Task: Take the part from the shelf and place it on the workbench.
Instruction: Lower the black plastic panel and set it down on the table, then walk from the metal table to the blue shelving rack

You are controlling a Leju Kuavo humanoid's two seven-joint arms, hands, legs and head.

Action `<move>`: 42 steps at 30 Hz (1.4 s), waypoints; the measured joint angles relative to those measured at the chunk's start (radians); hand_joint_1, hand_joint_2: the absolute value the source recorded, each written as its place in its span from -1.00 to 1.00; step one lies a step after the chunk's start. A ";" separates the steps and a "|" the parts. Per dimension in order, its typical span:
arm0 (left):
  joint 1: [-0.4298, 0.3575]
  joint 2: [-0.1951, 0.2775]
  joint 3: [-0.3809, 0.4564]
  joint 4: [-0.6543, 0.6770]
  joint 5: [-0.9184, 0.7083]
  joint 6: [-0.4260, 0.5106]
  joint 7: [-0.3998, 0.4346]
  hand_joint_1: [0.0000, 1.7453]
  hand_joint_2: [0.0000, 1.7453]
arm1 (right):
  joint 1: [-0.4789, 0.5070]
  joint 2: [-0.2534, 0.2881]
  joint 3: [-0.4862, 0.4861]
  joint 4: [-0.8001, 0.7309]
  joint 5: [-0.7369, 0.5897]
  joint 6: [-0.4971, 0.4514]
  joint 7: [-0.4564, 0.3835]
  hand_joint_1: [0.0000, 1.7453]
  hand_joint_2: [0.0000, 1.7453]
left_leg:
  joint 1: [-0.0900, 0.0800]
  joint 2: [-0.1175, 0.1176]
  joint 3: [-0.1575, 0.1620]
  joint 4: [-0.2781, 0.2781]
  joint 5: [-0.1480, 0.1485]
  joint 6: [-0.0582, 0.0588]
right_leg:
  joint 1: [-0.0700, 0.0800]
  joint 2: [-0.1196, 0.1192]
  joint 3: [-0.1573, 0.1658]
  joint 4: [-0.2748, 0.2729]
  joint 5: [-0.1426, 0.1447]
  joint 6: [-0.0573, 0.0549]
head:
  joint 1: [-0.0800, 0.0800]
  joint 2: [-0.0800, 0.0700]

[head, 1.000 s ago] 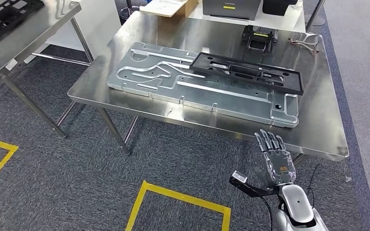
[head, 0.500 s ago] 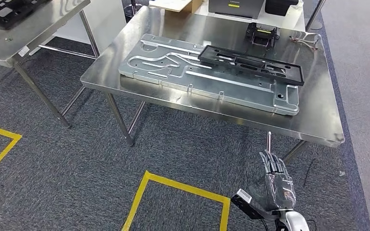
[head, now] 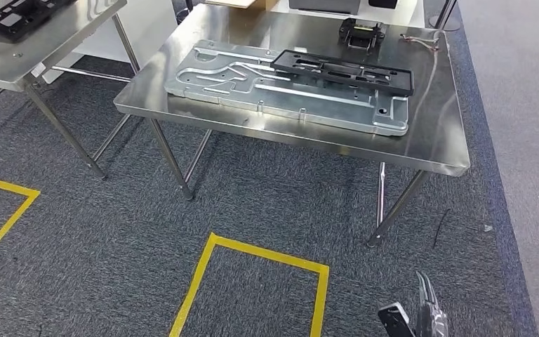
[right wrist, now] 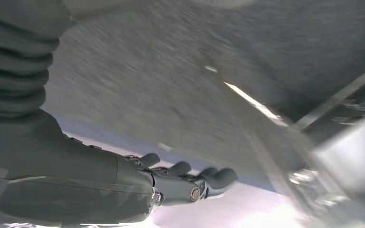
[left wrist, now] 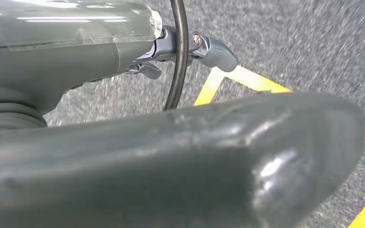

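Black part [head: 342,69] atop grey plate [head: 288,88] on workbench [head: 435,140] — right hand [head: 429,312] low, fingers extended, empty; left hand [left wrist: 171,161] state indeterminable.

The right hand [head: 428,316] is cut off by the head view's lower edge; right wrist view blurred

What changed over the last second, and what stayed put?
The right hand dropped from near the table edge to the bottom of the head view, holding nothing. The camera also shifted. The black frame still lies on the metal plate, unmoved.
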 joint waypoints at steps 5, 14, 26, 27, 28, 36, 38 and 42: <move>0.003 -0.032 0.018 -0.003 -0.026 0.011 -0.017 -1.00 -1.00 | -0.059 0.008 -0.277 0.309 0.049 -0.029 -0.064 -1.00 -1.00 | 0.000 -0.003 0.146 -0.037 0.073 0.010 | 0.006 -0.005 -0.090 0.032 0.051 0.010 | 0.000 0.000; 0.002 -0.051 0.053 -0.010 -0.050 0.020 -0.025 -1.00 -1.00 | -0.113 0.001 -0.531 0.650 0.107 -0.003 0.093 -1.00 -1.00 | -0.006 0.001 0.223 -0.253 0.081 0.066 | 0.000 0.007 -0.159 0.172 -0.071 0.051 | 0.000 0.000; 0.006 -0.064 0.075 -0.013 -0.062 0.026 -0.028 -1.00 -1.00 | -0.137 0.001 -0.613 0.790 0.142 0.013 0.180 -1.00 -1.00 | -0.009 -0.071 0.050 -0.207 0.205 0.021 | -0.004 0.050 0.088 -0.003 -0.076 0.016 | 0.000 0.000; 0.009 -0.064 0.076 -0.013 -0.062 0.027 -0.028 -1.00 -1.00 | -0.139 0.001 -0.615 0.794 0.142 0.013 0.181 -1.00 -1.00 | -0.008 -0.063 0.039 -0.186 0.178 0.016 | -0.005 0.037 0.077 -0.003 -0.064 0.007 | 0.000 0.000; 0.011 -0.065 0.077 -0.013 -0.062 0.027 -0.028 -1.00 -1.00 | -0.140 0.001 -0.617 0.797 0.142 0.013 0.181 -1.00 -1.00 | -0.006 -0.050 0.025 -0.147 0.132 0.011 | -0.006 0.023 0.062 -0.003 -0.052 -0.001 | 0.000 0.000; 0.010 -0.066 0.079 -0.017 -0.071 0.035 -0.029 -1.00 -1.00 | -0.143 0.000 -0.627 0.815 0.164 0.047 0.263 -1.00 -1.00 | 0.005 0.030 0.156 -0.055 0.094 -0.005 | 0.003 -0.074 -0.061 0.031 0.014 0.007 | -0.001 0.000; 0.003 -0.067 0.080 -0.019 -0.078 0.040 -0.027 -1.00 -1.00 | -0.144 0.004 -0.630 0.825 0.178 0.066 0.313 -1.00 -1.00 | -0.001 0.065 0.256 -0.199 0.049 0.007 | 0.005 -0.096 -0.071 0.044 0.023 0.018 | 0.000 0.000; 0.010 -0.070 0.092 -0.021 -0.088 0.056 -0.002 -1.00 -1.00 | -0.150 0.013 -0.635 0.843 0.209 0.105 0.369 -1.00 -1.00 | -0.005 0.045 0.265 -0.260 0.044 0.038 | -0.002 -0.088 -0.087 0.071 0.018 0.046 | 0.000 0.000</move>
